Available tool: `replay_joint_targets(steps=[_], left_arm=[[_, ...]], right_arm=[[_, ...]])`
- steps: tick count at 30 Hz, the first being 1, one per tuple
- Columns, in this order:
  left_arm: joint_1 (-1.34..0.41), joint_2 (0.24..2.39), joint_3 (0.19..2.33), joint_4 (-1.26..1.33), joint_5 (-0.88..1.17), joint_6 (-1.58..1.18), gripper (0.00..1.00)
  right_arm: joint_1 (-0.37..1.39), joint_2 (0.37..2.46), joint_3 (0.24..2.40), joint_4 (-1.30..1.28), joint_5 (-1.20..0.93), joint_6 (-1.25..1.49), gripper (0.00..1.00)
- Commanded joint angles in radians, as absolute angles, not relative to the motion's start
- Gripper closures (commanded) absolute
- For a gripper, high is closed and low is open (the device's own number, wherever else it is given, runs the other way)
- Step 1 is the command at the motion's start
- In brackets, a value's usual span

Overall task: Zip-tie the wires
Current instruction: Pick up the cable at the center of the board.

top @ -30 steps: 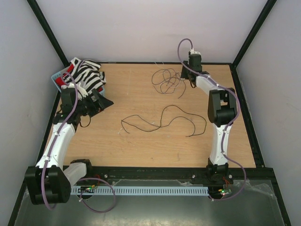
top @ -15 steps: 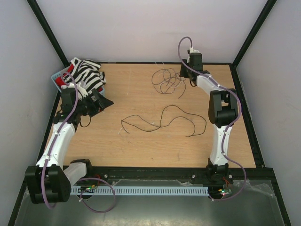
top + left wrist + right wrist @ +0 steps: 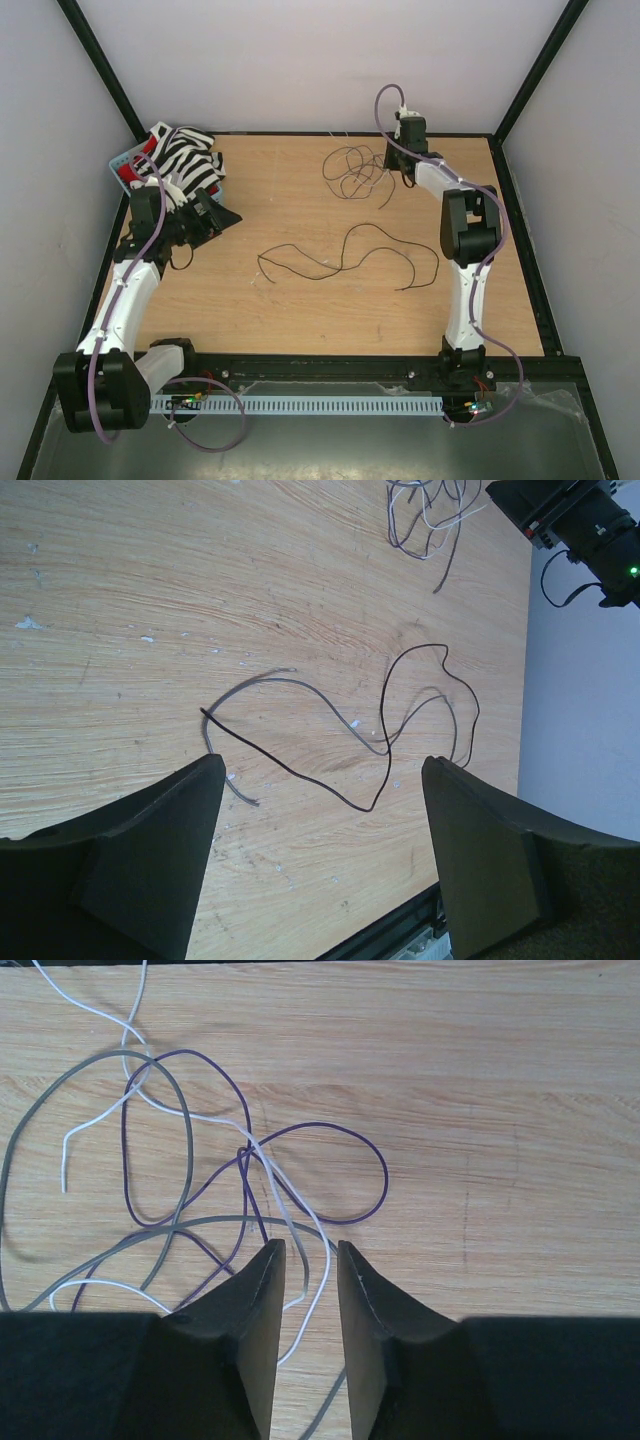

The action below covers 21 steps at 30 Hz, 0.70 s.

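The left arm (image 3: 130, 290) stays well above the table, left fingers (image 3: 150, 860) spread wide; the right arm (image 3: 465, 260) stretches far, right fingers (image 3: 245, 1330) nearly together.

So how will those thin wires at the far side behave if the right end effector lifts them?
Probably floppy: the wires lie in loose curls flat on the table. Being so thin, strands may slip out of the right end effector. Loops cross, so several could drag along together.
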State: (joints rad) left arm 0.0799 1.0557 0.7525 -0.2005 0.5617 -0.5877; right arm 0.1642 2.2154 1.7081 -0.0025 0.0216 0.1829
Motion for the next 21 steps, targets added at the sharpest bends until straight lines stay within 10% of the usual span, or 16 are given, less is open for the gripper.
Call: replay_joint_targets(steps=[1,6,21], left_arm=[[0.087,1.051,0.76,-0.176,0.585,-0.593,0.18],[0.087,1.05,0.795,-0.173,0.601,-0.589,0.18],[0.085,1.233,1.191,0.101,0.852,-0.68,0.08]], right_arm=[[0.166,2.232,1.745,-0.007,0.001,0.174,0.69],[0.166,2.174,1.752,-0.02,-0.014,0.158,1.0],[0.169,1.721,1.785,-0.042,-0.144,0.112,1.0]])
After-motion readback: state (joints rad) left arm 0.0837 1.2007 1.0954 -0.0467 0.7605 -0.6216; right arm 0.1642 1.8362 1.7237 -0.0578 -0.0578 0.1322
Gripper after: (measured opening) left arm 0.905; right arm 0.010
